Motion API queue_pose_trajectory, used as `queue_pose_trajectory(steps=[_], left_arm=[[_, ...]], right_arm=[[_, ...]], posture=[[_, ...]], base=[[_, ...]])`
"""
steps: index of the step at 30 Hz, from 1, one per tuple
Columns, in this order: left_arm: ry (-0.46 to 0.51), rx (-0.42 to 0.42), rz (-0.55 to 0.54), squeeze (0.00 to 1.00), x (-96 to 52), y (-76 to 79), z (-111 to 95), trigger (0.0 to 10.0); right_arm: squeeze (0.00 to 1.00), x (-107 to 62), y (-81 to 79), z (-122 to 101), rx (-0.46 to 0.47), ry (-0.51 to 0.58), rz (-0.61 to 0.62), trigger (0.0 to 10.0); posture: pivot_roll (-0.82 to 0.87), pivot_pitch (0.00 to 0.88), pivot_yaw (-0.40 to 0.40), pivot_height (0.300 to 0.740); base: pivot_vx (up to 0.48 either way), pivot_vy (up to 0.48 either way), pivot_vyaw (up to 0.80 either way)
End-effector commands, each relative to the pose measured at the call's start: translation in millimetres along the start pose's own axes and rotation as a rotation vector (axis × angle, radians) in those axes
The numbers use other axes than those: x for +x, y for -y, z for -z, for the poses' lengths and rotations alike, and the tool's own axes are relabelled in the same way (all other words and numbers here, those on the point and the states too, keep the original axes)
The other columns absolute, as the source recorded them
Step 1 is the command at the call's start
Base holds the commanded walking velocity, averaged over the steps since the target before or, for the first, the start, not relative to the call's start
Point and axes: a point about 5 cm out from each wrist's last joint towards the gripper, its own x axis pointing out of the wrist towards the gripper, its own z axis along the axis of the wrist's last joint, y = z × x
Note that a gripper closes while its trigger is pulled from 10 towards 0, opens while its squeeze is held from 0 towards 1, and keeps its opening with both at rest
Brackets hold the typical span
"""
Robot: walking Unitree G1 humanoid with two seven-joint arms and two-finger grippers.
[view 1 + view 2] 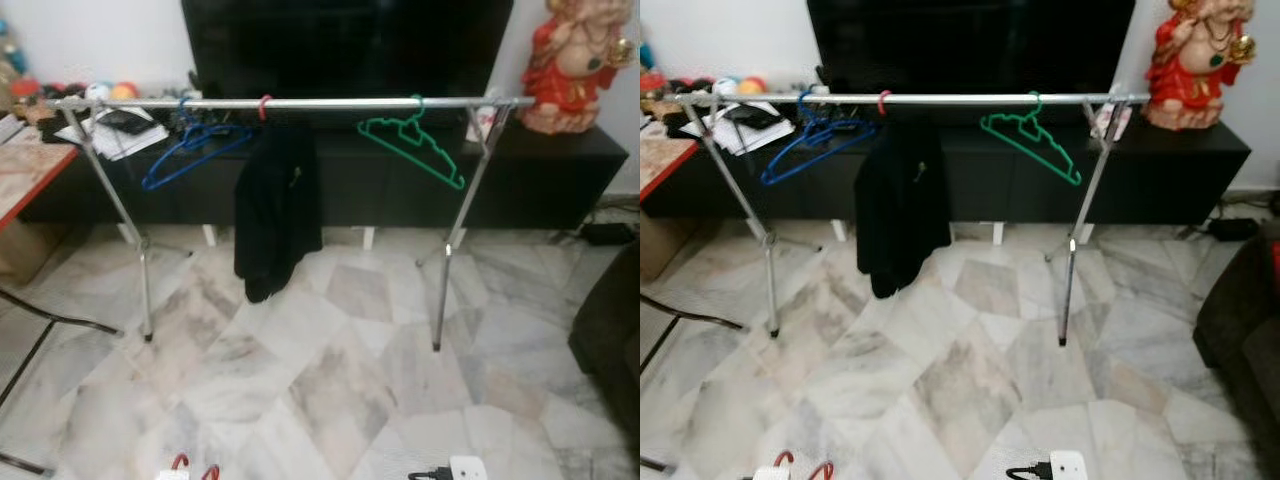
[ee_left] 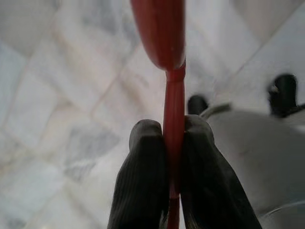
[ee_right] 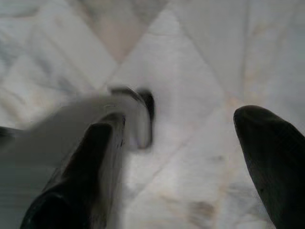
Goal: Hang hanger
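Below the rail (image 1: pixel 300 103), down at my left side, the red hanger (image 2: pixel 173 109) sits pinched between the left gripper (image 2: pixel 174 143) fingers, clamped tight on its thin bar; red loops (image 1: pixel 180 463) of it poke into the head view low down. Right gripper (image 3: pixel 176 138) hangs spread wide, holding nothing, pointing at the floor.

Rail already carries a blue hanger (image 1: pixel 185 152) toward its left end, a black garment (image 1: pixel 275 205) left of centre, a green hanger (image 1: pixel 412 145) right of centre. My read: best free slot is the bare stretch between garment and green hanger. I'd lift the hook above the rail, drop it over, then release only once it bears weight.

Rail stands on splayed metal legs (image 1: pixel 455 230) over a marble tile floor (image 1: pixel 330 380). Behind the rail: a dark low cabinet (image 1: pixel 540 170), a black screen (image 1: pixel 345 45), a red statue (image 1: pixel 570 65) past its right end.
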Motion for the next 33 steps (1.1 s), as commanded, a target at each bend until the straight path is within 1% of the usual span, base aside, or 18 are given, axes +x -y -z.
queue_pose_trajectory(steps=[1, 4, 6, 8, 19, 29, 33], left_arm=[[-0.012, 0.0, -0.001, 0.0, -0.6, 0.1, 4.3, 10.0], [-0.01, -0.001, 0.002, 0.0, 0.2, 2.6, 1.4, 10.0], [0.0, 0.003, 0.008, 0.0, 2.0, 7.3, -7.1, 10.0], [0.002, 0.006, 0.01, 0.0, 2.3, 8.2, -8.5, 10.0], [0.009, 0.019, 0.012, 0.0, 3.0, 8.5, -13.0, 10.0], [0.011, 0.022, 0.01, 0.0, 3.2, 8.1, -14.7, 10.0], [0.01, 0.024, 0.01, 0.0, 3.3, 8.2, -15.0, 10.0]], right_arm=[[0.0, 0.0, -0.1, 0.5, -0.011, -0.007, -0.001, 10.0], [0.0, 0.0, -0.1, 0.3, -0.009, -0.002, -0.006, 10.0], [0.0, 0.0, -0.6, 0.2, -0.008, 0.0, -0.007, 10.0], [0.0, 0.1, -1.1, 0.3, -0.005, 0.0, -0.005, 10.0], [0.0, 0.5, -1.9, -1.6, 0.01, 0.004, -0.002, 10.0], [0.0, 0.7, -2.2, -3.8, -0.006, 0.008, -0.006, 10.0], [0.0, 0.9, -2.3, -4.7, -0.031, 0.007, -0.01, 10.0]], posture=[[-0.13, 0.0, -0.007, 0.74], [-0.13, 0.0, -0.007, 0.74], [-0.14, 0.0, -0.001, 0.74], [-0.14, 0.0, 0.002, 0.74], [-0.14, 0.0, 0.01, 0.74], [-0.13, 0.0, 0.01, 0.74], [-0.13, 0.0, 0.009, 0.74]], base=[[0.319, 0.0, 0.0], [0.32, 0.0, 0.0], [0.322, 0.0, 0.0], [0.322, 0.0, 0.0], [0.322, 0.0, 0.0], [0.324, 0.0, 0.0], [0.322, 0.0, 0.0]])
